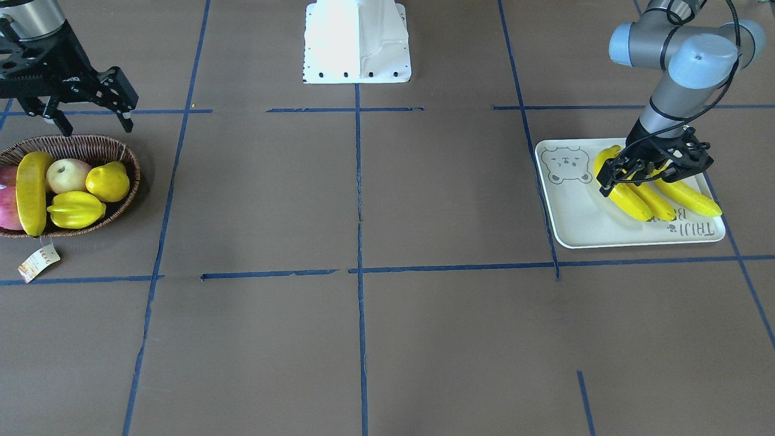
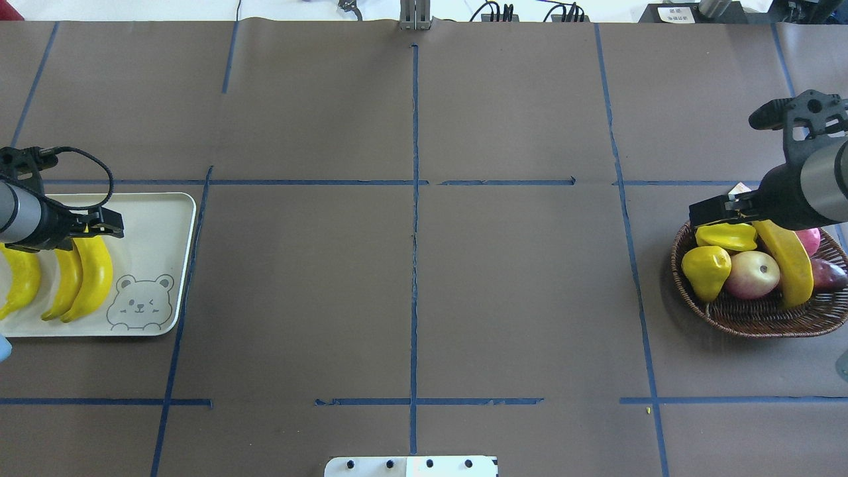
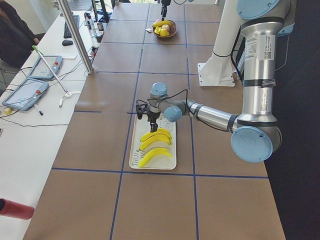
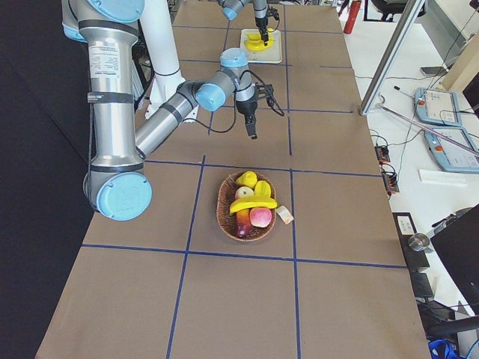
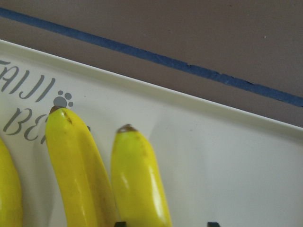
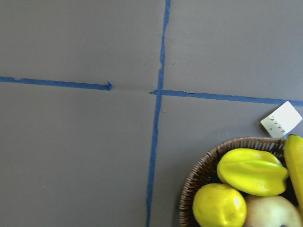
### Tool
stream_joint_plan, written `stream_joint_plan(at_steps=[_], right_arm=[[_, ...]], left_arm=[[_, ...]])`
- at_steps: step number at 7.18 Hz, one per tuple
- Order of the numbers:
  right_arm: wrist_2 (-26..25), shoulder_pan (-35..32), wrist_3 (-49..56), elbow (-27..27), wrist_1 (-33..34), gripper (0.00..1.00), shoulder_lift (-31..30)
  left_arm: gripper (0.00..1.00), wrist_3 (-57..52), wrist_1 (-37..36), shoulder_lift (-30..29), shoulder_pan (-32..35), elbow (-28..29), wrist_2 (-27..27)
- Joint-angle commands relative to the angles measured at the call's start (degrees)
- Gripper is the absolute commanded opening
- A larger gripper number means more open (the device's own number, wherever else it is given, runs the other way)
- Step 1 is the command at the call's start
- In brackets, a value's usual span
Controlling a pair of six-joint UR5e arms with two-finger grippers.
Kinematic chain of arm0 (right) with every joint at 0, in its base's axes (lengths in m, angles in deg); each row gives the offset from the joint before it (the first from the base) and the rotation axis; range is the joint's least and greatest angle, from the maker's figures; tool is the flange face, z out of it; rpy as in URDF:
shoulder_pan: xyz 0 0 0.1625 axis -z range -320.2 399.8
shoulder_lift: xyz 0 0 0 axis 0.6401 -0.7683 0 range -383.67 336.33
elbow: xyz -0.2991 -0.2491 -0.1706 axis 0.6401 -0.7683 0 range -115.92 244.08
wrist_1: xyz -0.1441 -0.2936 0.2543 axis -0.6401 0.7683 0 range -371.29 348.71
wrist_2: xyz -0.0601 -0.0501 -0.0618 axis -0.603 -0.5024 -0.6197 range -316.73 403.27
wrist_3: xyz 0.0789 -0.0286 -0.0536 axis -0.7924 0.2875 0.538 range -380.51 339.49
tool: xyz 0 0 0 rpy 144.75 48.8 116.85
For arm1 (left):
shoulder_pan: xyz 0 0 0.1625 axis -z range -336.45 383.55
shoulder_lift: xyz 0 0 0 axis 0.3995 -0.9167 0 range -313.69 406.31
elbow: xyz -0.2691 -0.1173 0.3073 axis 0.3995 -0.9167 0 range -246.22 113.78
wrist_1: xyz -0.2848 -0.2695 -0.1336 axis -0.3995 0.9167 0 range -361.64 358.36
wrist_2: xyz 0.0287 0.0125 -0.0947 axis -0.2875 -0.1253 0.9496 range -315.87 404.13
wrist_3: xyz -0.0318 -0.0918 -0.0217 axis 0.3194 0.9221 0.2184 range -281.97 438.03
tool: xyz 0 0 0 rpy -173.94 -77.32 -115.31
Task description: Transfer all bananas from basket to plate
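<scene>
The left hand points down, fingers spread, while the right hand hangs raised, fingers apart.

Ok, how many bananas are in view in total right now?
4. Three bananas lie side by side on the plate; the fourth banana lies in the basket beside the other fruit. None shows hidden beneath that fruit.

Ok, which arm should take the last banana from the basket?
Right. The right gripper, open, hangs near the basket with the last banana; the left gripper is across the table over the plate.
</scene>
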Motion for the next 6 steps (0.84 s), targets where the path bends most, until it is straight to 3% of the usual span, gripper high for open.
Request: stream_joint_plan(at_steps=[1, 3, 4, 6], right_arm=[[3.56, -5.84, 8.61, -2.50, -0.04, 1.00, -3.91], [4.18, -7.71, 15.12, -2.68, -0.48, 1.00, -8.92], [4.18, -8.06, 20.01, -4.94, -0.48, 1.00, -9.89], [3.83, -8.06, 23.31, -12.22, -4.41, 1.00, -9.90]], left_arm=[[0.99, -0.61, -0.42, -0.51, 1.47, -2.63, 3.86], [0.99, -0.43, -5.48, -6.71, 3.49, -3.96, 8.53], [0.99, -0.08, -9.61, -10.32, 3.50, -4.40, 8.46], [0.99, 0.10, -10.35, -11.06, 3.41, -4.49, 8.54]])
